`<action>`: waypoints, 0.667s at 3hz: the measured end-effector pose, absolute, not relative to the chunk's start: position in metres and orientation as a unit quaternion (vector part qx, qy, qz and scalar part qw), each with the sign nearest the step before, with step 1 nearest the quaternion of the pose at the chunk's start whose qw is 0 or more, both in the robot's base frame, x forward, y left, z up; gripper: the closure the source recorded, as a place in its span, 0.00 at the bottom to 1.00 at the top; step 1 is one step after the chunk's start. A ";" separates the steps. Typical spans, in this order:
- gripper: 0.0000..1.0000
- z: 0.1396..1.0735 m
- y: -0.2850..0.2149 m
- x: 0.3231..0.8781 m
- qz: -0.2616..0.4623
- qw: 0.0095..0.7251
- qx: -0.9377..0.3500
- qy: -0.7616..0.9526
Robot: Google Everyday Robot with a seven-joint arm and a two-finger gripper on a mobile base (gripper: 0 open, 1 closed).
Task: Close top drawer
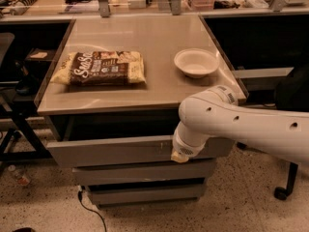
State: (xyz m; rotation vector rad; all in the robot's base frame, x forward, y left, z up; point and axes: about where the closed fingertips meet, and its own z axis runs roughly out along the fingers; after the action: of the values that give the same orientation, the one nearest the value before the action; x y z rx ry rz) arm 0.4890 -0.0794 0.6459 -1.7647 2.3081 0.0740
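Observation:
The top drawer (111, 151) is a wide grey metal drawer with a plain flat front. It sticks out a little from under the desk top (145, 88), with a dark gap above its front. My white arm reaches in from the right. The gripper (182, 152) at its end rests against the right part of the drawer front. The arm hides that part of the front.
A snack bag (101, 68) and a white bowl (196, 62) lie on the desk top. Two narrower grey drawer fronts (145, 173) sit below. A black chair frame (19, 115) stands at the left, a chair wheel (281, 193) at the right, and a cable (89, 209) lies on the floor.

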 end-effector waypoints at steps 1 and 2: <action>0.34 0.646 -0.079 0.489 0.025 0.117 -0.603 0.789; 0.11 0.646 -0.079 0.489 0.025 0.117 -0.603 0.789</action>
State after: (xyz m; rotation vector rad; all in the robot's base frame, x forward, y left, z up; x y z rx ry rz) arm 0.4890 -0.0794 0.6459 -1.7648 2.3080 0.0740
